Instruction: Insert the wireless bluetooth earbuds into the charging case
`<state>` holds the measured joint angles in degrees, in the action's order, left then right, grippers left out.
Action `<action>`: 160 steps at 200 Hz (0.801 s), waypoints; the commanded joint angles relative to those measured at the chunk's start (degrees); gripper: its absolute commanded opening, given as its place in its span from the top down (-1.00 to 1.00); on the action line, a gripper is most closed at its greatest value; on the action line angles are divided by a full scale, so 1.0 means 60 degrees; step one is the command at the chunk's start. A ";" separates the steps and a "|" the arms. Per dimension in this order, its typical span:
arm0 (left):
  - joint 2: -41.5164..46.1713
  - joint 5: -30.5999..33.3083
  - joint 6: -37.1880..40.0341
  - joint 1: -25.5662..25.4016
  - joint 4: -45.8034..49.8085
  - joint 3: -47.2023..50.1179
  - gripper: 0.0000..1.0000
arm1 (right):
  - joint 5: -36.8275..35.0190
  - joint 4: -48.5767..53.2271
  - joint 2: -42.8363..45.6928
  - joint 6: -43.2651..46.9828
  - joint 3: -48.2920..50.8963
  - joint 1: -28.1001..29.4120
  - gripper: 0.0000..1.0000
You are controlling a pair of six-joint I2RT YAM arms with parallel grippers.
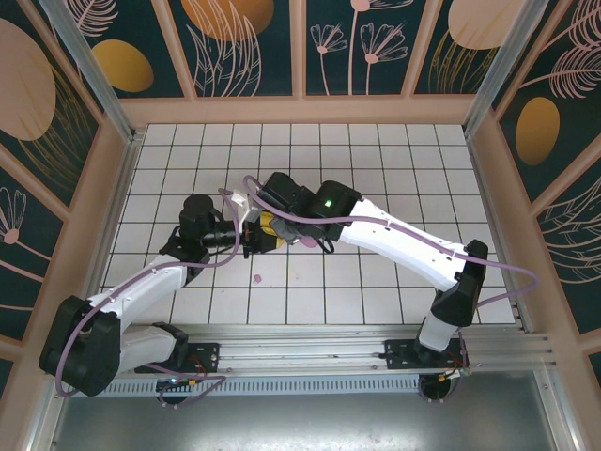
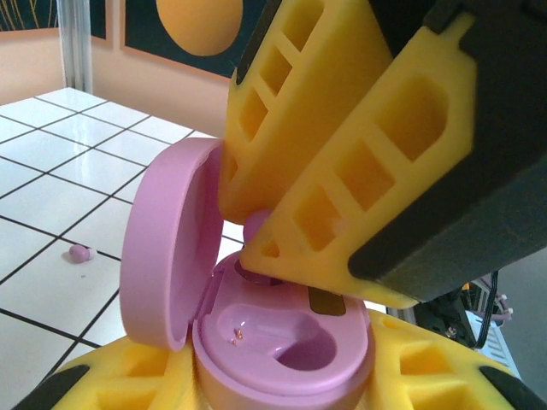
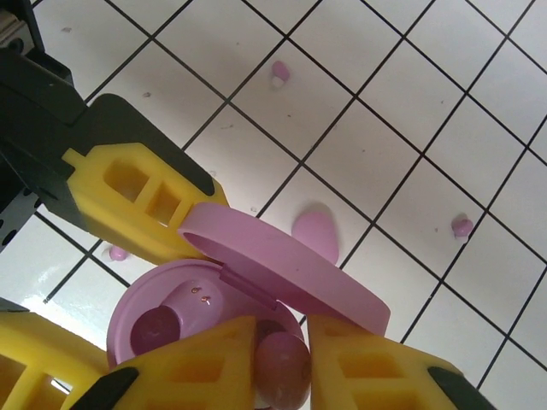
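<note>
Okay, my left gripper [image 2: 282, 384] is clamped on the open charging case [image 2: 286, 346], its lid [image 2: 162, 239] tipped up. My right gripper [image 3: 282, 376] is right over it with one earbud [image 3: 280, 363] pinched between its fingertips, just at the hinge side of the case. The nearer socket's gold contacts [image 2: 235, 333] are showing, and three loose earbuds [image 3: 279, 74] [image 3: 462, 226] [image 3: 118, 253] lie well apart on the white tiles [image 3: 410, 102], with a larger pink oval [image 3: 314, 232] just beyond the lid.
</note>
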<state>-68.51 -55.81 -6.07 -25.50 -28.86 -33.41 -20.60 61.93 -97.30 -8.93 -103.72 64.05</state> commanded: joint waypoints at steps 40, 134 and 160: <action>0.0370 -0.0205 0.0232 -0.0024 -0.0712 -0.0306 1.00 | 0.1031 0.0042 0.0136 -0.0306 0.0096 -0.0103 0.51; 0.0419 -0.0161 0.0292 -0.0028 -0.0668 -0.0306 1.00 | 0.2020 -0.0666 0.0867 -0.1153 0.0563 -0.0888 0.36; 0.0417 -0.0144 0.0306 -0.0028 -0.0668 -0.0301 1.00 | 0.2363 -0.1176 0.1278 -0.1487 0.1010 -0.1204 0.35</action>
<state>-67.48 -54.98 -6.00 -25.50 -29.36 -33.43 -8.75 57.98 -92.79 -15.05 -100.22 58.98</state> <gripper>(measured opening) 0.336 0.323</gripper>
